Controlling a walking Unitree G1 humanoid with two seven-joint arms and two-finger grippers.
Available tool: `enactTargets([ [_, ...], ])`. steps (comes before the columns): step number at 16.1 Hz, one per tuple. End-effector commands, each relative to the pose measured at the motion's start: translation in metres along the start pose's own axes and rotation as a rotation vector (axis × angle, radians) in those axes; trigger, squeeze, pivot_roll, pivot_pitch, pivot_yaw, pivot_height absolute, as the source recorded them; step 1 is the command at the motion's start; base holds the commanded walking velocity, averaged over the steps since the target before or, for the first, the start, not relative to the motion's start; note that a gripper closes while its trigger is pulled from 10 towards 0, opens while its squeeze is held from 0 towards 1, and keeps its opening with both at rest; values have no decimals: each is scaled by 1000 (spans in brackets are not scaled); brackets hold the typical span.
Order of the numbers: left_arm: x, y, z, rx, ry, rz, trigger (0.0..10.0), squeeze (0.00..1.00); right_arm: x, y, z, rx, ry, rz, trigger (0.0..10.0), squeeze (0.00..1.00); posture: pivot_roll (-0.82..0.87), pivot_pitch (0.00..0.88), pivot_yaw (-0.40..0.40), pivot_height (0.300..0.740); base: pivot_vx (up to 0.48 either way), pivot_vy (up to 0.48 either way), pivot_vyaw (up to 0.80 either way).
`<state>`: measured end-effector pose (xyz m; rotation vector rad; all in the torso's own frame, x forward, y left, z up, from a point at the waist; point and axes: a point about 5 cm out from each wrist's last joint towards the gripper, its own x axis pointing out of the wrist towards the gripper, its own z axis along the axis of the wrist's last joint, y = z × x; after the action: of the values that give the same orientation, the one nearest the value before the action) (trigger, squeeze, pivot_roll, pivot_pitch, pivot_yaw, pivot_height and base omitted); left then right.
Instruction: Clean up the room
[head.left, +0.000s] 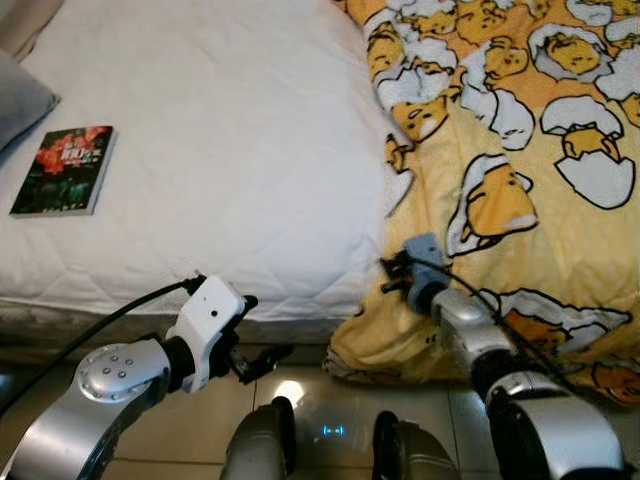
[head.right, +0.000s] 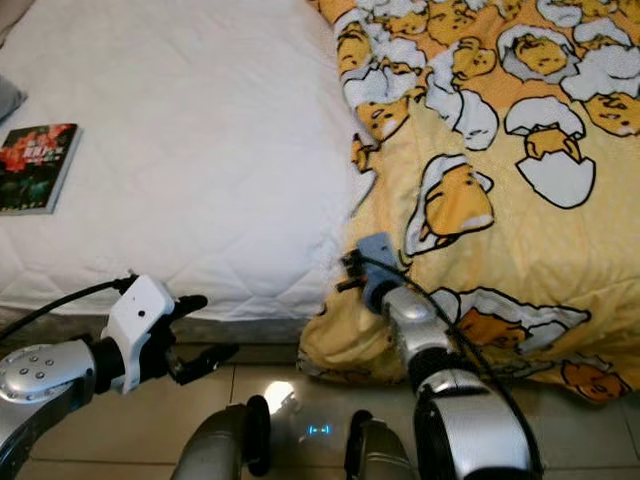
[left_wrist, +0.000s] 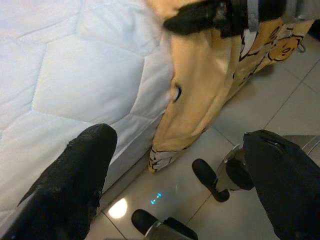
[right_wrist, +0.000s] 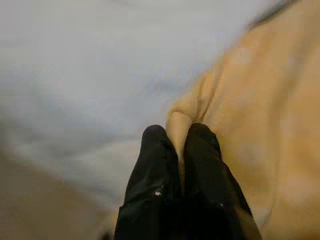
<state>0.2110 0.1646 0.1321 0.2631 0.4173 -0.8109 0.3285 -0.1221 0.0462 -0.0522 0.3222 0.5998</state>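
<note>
Bedmaking is your step: the right gripper (right_wrist: 181, 131) pinches the yellow blanket (head.left: 520, 150) at its edge beside the bare white mattress (head.left: 220, 130). Left gripper (left_wrist: 180, 165) hangs spread. Next, you likely draw the blanket across.

the bed (head.left: 200, 120) wears a white quilted cover. on its right lies a yellow blanket (head.left: 520, 200) printed with white eggshells and orange-yellow yolk figures outlined in black. far left, a book (head.left: 65, 170) has a dark cover with red flowers. the floor (head.left: 300, 400) is beige tile.
</note>
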Motion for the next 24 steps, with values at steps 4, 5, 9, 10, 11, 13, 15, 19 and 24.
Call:
enactTargets([
  [4,-3,5,-4,-3,20,9,10000,0,-7,44,-11,14,-36,472,0,0,290,220,48,740,0,0,0],
  [5,-3,5,-4,-2,20,10,10000,0,-8,47,-11,18,-40,501,0,0,291,218,48,740,0,0,0],
  [9,-6,4,-4,1,18,10,10000,0,-13,61,-14,36,-47,628,0,0,289,209,46,740,0,0,0],
  [10,-7,4,-5,5,21,9,10000,0,-19,71,-19,37,-34,722,0,0,290,208,45,740,0,0,0],
  [11,-7,5,-5,6,22,8,10000,0,-23,75,-22,24,-15,757,0,0,289,207,45,740,0,0,0],
  [13,-6,5,-6,8,25,5,10000,0,-23,74,-26,29,21,736,3882,0,287,204,44,740,0,0,0],
  [15,-5,7,-7,9,24,9,10000,0,-24,74,-25,54,19,721,10000,0,277,194,40,740,0,0,0],
  [19,6,12,-8,-2,-21,50,10000,0,-22,70,-22,111,-49,555,10000,1000,218,122,20,740,0,0,0],
  [24,18,22,-6,-101,-155,183,10000,0,-38,53,-2,124,-199,362,10000,1000,120,19,17,740,0,0,0],
])
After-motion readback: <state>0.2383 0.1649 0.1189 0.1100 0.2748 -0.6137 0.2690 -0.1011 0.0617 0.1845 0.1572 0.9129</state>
